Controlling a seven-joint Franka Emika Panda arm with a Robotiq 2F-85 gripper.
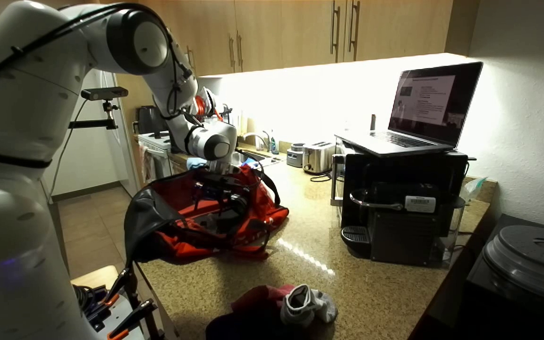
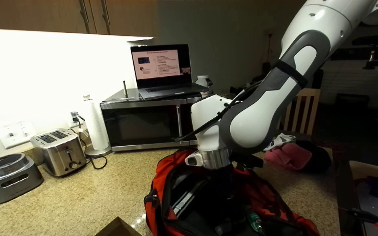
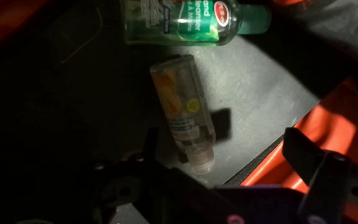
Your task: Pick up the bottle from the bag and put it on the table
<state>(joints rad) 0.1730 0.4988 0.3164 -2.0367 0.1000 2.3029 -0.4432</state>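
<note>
Bottle in bag: orange label shows only in wrist view.

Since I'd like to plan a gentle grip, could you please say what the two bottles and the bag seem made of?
Green-capped bottle: probably glossy plastic, given its bright highlights and see-through body.
Orange-labelled bottle: likely smooth plastic, transparent at the neck.
Bag: apparently fabric, slumped in folds; its sheen suggests a coating.
</note>
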